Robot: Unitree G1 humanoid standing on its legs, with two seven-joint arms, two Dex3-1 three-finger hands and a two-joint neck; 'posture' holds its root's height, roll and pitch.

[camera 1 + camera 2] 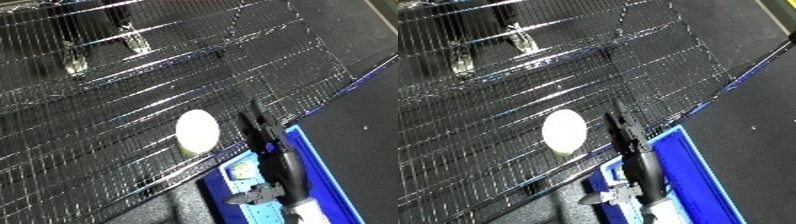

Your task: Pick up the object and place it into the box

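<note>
One hand shows — the robot's right one. It is black and reaches up from the bottom of the view. Its fingers are long and straight, held close together, and they grip nothing.

One white round object lies just to the left of the fingers, near them; whether they touch it I cannot tell. It sits on a shiny wire mesh shelf that spreads out past the fingertips and off to their left.

One blue bin sits below the fingers, under the wrist and out to the right of it. The hand crosses over the bin's far edge. Something small and yellowish shows inside the bin, left of the wrist — too blurry to name.

The other hand is out of sight.
</note>
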